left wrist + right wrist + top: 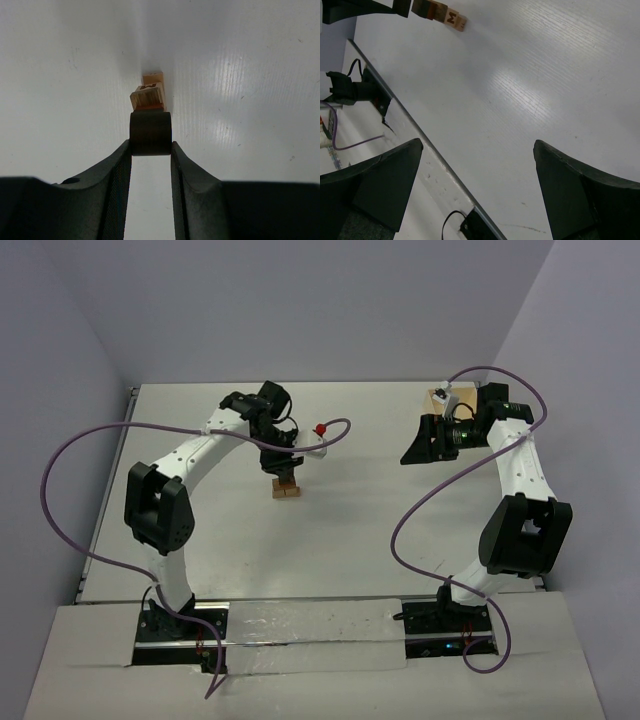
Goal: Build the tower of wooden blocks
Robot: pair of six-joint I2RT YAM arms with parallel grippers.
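My left gripper (283,468) (151,145) is shut on a dark brown block (150,131), pinched between its fingertips. It holds this block right over the small wood block tower (286,490) in the middle left of the table. Just past the held block I see a light tan lettered block (148,96) and another tan piece (152,78). Whether the held block touches them I cannot tell. In the right wrist view the tower (445,14) shows at the top left, brown pieces above a tan one marked M. My right gripper (420,443) (477,145) hangs open and empty at the far right.
A pale wooden box (440,398) sits at the far right corner, partly behind the right arm. A small red part (320,429) shows beside the left wrist. Purple cables loop round both arms. The table's edge strip (420,135) runs below the right gripper.
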